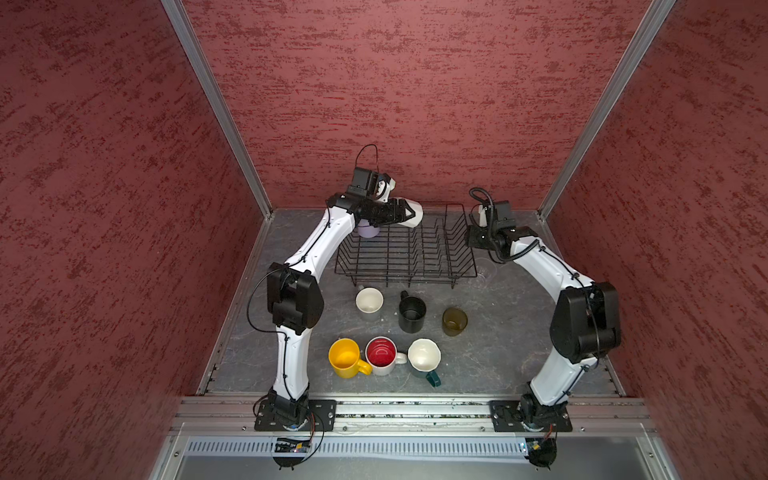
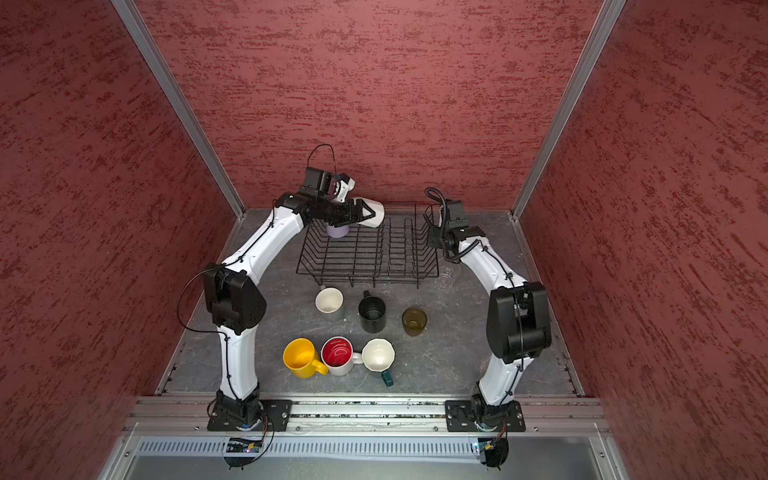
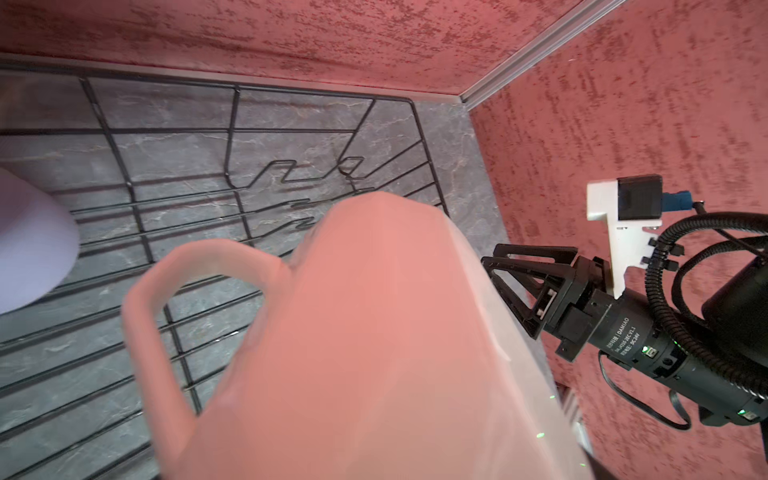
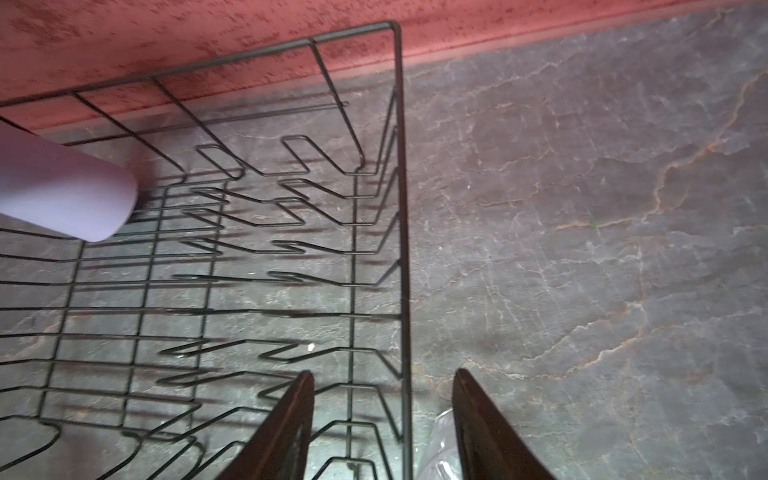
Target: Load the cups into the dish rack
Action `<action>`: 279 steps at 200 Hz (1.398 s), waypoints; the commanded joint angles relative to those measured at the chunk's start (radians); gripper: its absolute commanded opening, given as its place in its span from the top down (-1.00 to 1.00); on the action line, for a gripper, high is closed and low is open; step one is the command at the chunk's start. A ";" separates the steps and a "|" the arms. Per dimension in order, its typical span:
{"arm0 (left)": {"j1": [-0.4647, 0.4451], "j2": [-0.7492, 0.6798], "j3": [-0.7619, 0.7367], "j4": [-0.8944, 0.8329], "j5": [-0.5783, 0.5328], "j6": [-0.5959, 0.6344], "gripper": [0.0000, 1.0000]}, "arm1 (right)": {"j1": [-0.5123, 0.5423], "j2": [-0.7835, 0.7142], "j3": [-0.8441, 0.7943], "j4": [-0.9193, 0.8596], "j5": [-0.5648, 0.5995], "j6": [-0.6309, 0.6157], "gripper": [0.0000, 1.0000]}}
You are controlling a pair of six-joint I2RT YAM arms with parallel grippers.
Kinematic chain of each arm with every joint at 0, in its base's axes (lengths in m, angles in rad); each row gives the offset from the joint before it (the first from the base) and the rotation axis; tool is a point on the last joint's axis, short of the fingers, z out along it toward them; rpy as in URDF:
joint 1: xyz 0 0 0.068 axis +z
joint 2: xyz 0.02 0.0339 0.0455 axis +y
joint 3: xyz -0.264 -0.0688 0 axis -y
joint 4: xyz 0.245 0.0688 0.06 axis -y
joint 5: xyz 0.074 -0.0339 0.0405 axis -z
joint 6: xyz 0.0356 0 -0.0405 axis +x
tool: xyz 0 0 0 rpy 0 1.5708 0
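My left gripper [image 1: 406, 212] is shut on a white faceted mug [image 1: 414, 212], held tilted over the back middle of the black wire dish rack [image 1: 405, 253]; the mug [image 3: 374, 332] hides the jaws in the left wrist view. A lavender cup [image 1: 368, 229] stands in the rack's back left corner. My right gripper [image 4: 383, 373] is open, its fingers astride the rack's right rim [image 4: 402, 208], holding nothing. A clear glass [image 2: 446, 276] stands on the table just outside that rim.
In front of the rack stand a grey mug [image 1: 369, 300], a black mug [image 1: 412, 311] and an amber glass [image 1: 454, 321]. Nearer the front edge are a yellow mug [image 1: 345, 357], a red-inside mug [image 1: 381, 353] and a dark teal mug [image 1: 424, 355]. Red walls enclose the table.
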 commanded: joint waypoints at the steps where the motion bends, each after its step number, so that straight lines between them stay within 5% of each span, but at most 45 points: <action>1: -0.012 -0.005 0.052 0.047 -0.053 0.033 1.00 | -0.012 0.028 0.042 0.030 -0.014 -0.009 -0.05; 126: -0.037 0.066 0.123 0.030 -0.134 0.045 1.00 | -0.008 0.103 0.035 0.073 -0.121 -0.006 0.41; 279: -0.068 0.235 0.279 -0.018 -0.252 0.057 1.00 | 0.041 0.097 0.011 0.063 -0.128 -0.008 0.41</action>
